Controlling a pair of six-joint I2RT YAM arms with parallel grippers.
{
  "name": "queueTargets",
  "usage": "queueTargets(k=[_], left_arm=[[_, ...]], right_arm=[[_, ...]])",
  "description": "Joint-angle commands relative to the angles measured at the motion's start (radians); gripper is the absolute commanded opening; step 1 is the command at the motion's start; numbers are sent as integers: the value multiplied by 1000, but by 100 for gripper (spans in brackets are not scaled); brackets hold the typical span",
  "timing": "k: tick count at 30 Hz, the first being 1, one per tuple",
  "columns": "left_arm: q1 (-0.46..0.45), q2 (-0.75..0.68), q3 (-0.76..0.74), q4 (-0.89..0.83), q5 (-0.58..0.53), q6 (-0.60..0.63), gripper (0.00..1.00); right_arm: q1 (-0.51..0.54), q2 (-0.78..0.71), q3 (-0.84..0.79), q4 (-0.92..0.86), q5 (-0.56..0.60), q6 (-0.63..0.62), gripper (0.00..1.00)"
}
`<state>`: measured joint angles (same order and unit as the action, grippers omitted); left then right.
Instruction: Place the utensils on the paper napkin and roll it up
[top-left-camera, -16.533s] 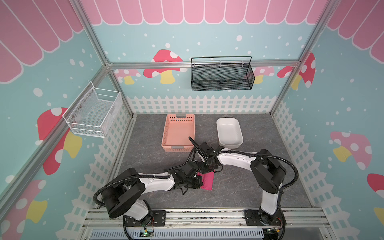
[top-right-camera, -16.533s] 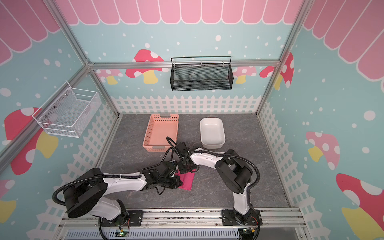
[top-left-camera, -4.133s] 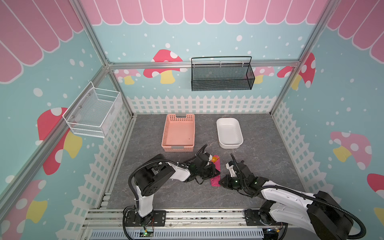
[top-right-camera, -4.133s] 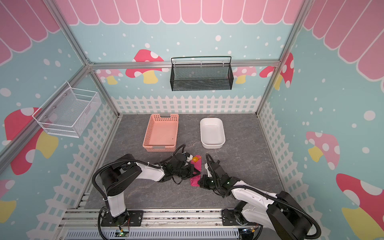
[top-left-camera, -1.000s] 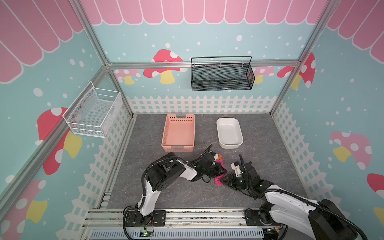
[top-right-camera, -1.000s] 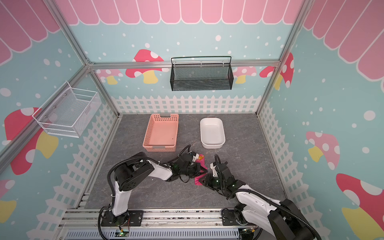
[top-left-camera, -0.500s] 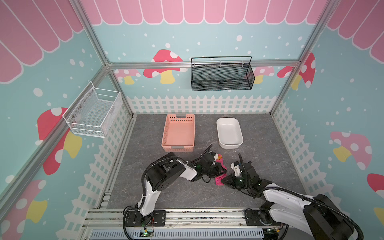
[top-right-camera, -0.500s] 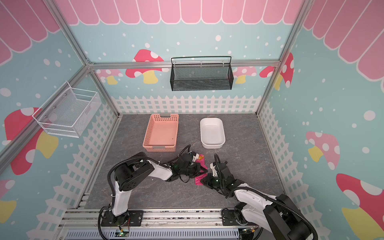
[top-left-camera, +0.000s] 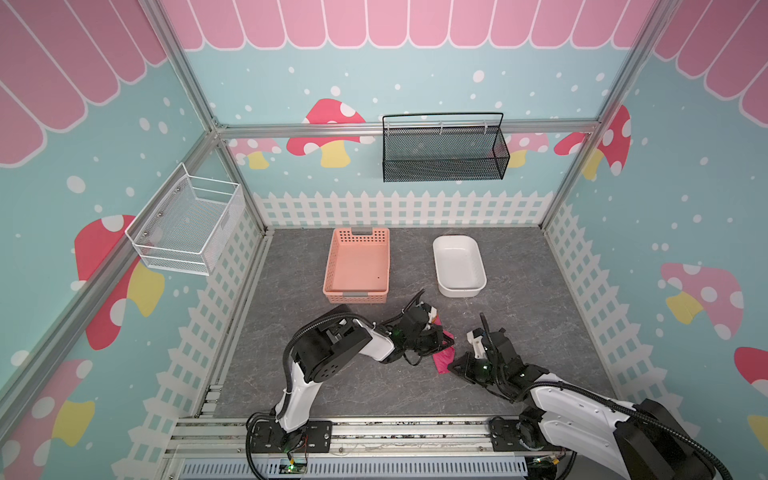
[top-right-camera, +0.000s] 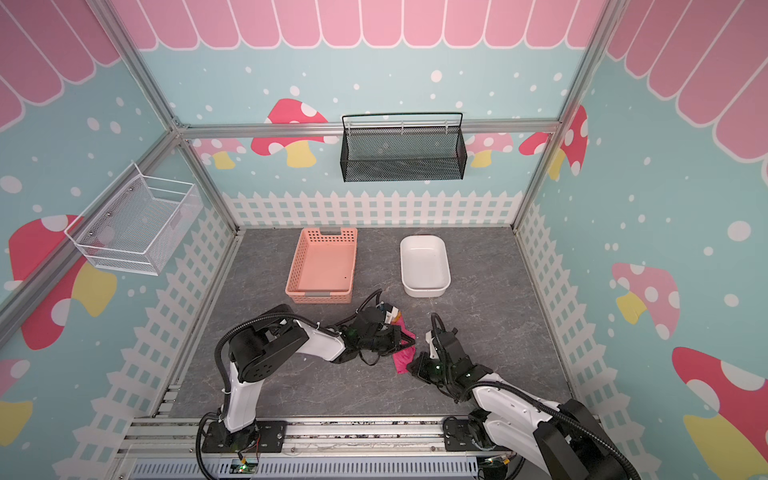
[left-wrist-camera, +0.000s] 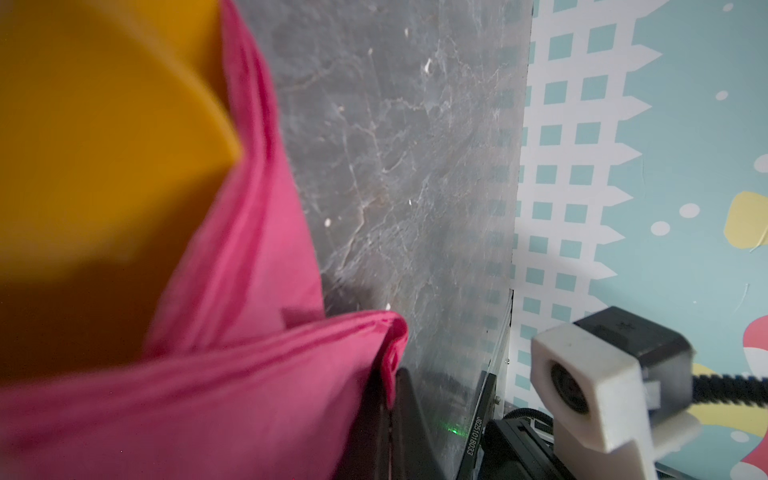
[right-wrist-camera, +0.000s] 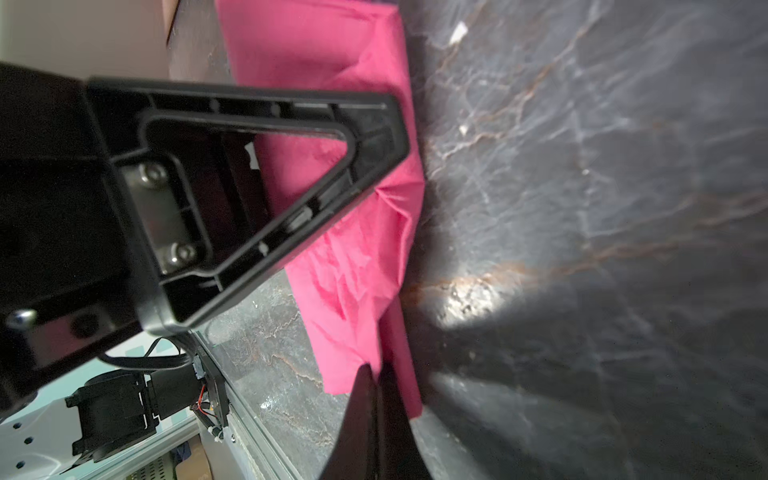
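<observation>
The right gripper (right-wrist-camera: 376, 374) has just snapped shut on a corner of the paper napkin (top-left-camera: 443, 360), lower centre in both top views, with the utensils (left-wrist-camera: 104, 145) tucked inside. The left gripper (top-left-camera: 444, 341) stays closed across the bundle (what it pinches is hidden), so rolling can likely continue.

Seen from above, a crumpled hot-pink paper napkin (top-right-camera: 404, 358) lies near the front of a grey marbled table (top-right-camera: 498, 316). The left gripper (top-right-camera: 409, 340) and the right gripper (top-right-camera: 412, 366) both touch it from opposite sides. A sliver of orange utensil (top-right-camera: 397, 317) shows at its far end. Behind it, well apart, a salmon basket (top-right-camera: 293, 270) and a white tub (top-right-camera: 405, 266) sit side by side.
</observation>
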<state>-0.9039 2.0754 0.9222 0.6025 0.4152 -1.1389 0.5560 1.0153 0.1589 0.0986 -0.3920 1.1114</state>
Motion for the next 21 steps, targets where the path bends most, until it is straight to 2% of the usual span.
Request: queueTargets(k=[1, 8, 15, 21], left_arm=[[-4, -29, -15, -20, -24, 33, 0], [-13, -70, 52, -82, -7, 100, 0], [-37, -51, 121, -113, 26, 121, 0], [-61, -33, 195, -216, 25, 190, 0]], right_arm=[[-6, 34, -29, -100, 55, -32, 0], [-5, 45, -18, -131, 64, -68, 0], [-6, 52, -16, -147, 71, -85, 0], [-6, 52, -15, -154, 72, -92, 0]])
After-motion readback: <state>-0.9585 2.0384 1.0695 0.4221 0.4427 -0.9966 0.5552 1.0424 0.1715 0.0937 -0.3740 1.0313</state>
